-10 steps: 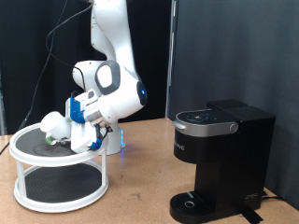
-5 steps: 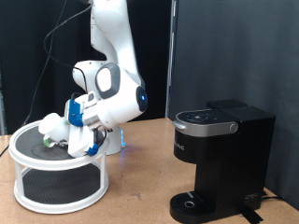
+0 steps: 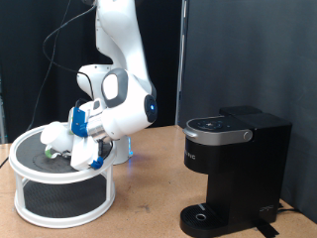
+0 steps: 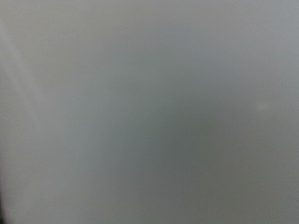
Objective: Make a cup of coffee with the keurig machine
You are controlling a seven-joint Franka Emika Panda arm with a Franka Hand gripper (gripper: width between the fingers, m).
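The white cup (image 3: 52, 135) lies on its side on the top tier of a round white shelf (image 3: 30, 171) at the exterior view's left. My gripper (image 3: 72, 141), with blue brackets (image 3: 77, 120), is right against the cup's side that faces the exterior view's right. The wrist view shows only a blank pale grey-white surface (image 4: 149, 112) filling the picture, with no fingers in sight. The black keurig machine (image 3: 233, 169) stands on the wooden table at the exterior view's right, lid down, with nothing on its round drip base (image 3: 203, 214).
The two-tier shelf has a dark top plate and a dark lower tier (image 3: 59, 201). The wooden table (image 3: 149, 198) lies between the shelf and the machine. A black curtain forms the backdrop.
The hand has hardly moved. The machine has not moved.
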